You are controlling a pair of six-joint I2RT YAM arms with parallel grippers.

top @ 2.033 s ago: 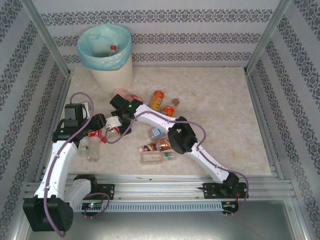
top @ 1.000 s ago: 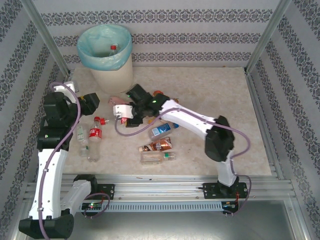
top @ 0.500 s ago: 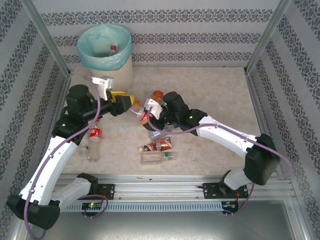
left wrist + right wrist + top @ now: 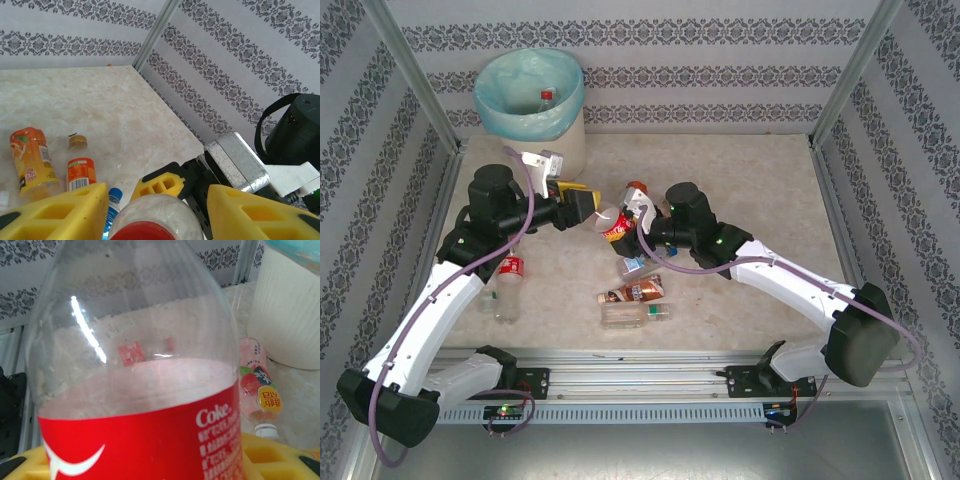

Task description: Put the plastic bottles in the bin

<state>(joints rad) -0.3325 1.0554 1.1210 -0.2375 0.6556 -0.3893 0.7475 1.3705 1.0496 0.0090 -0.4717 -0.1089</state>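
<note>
— At left?
— Round, ribbed cream-white bin (image 4: 555, 150), turquoise bag liner (image 4: 505, 112) crinkled over its rim; left gripper (image 4: 592, 208), yellow fingers spread apart
— And rightwards?
— Clear, smooth red-labelled plastic bottle (image 4: 608, 222), aloft, clamped by right gripper (image 4: 626, 222), now nearer the left gripper than half a second ago

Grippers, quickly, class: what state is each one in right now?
Left gripper: open, yellow fingers flanking the cap end of the Coke bottle.
Right gripper: shut on the Coke bottle.
</note>
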